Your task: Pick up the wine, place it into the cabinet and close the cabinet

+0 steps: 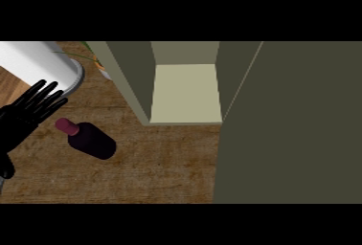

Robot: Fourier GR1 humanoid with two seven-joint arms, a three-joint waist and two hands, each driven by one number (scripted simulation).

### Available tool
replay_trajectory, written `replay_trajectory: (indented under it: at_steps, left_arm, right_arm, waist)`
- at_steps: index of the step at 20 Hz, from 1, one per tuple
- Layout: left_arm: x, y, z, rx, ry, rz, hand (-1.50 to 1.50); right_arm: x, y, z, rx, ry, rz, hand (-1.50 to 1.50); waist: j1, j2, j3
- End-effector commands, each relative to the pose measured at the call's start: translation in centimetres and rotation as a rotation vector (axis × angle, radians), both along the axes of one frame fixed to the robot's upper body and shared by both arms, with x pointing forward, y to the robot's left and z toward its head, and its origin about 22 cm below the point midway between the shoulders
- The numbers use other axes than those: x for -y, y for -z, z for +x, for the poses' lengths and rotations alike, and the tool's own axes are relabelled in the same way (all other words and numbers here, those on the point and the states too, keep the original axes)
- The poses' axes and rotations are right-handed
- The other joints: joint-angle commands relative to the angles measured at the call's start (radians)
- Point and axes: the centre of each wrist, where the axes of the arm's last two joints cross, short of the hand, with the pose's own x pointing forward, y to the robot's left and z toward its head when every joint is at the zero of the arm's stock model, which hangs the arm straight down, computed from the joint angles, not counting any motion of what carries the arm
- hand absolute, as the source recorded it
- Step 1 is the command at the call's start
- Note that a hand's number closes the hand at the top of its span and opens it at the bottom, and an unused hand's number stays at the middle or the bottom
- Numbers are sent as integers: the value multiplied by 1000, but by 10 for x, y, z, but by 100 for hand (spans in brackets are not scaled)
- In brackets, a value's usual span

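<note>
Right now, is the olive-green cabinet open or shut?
Open: the olive-green cabinet shows its pale inner shelf, with the door swung outward at the view's right.

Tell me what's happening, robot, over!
Left hand open, resting at left edge. Right hand out of view. Wine bottle on counter, untouched. Cabinet open, path looks clear.
</note>
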Motion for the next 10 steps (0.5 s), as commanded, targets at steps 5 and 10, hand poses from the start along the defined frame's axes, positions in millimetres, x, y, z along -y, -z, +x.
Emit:
replay_trajectory:
  at_steps: [5,10]
  left_arm:
    - [-3,30,9,-14,5,18,-150]
    - [1,48,8,-14,13,31,-150]
  right_arm:
    - [-3,-16,-23,24,-51,42,-150]
    - [6,-15,-28,40,-41,23,-150]
  waist:
    - [3,0,0]
    - [-1,0,0]
